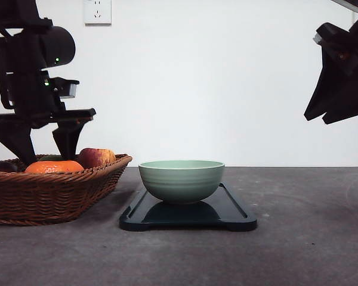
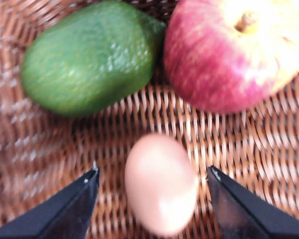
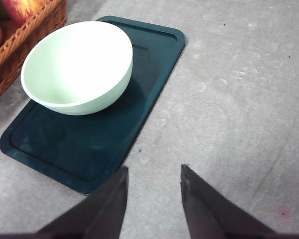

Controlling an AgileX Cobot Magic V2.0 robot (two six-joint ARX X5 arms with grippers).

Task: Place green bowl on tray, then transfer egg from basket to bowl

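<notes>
- Two arms flank a grey table: the left gripper reaches down into the basket at far left, its fingers spread apart on either side of the egg without touching it.
- Inside the basket, the egg lies on the wicker floor; beyond it sit a green avocado and a red-yellow apple, side by side, with an orange at the near rim.
- At centre, the green bowl stands upright on the tray, just right of the basket.
- At upper right, the right gripper hangs high above the table, its fingers parted and holding nothing, well apart from the tray.
</notes>
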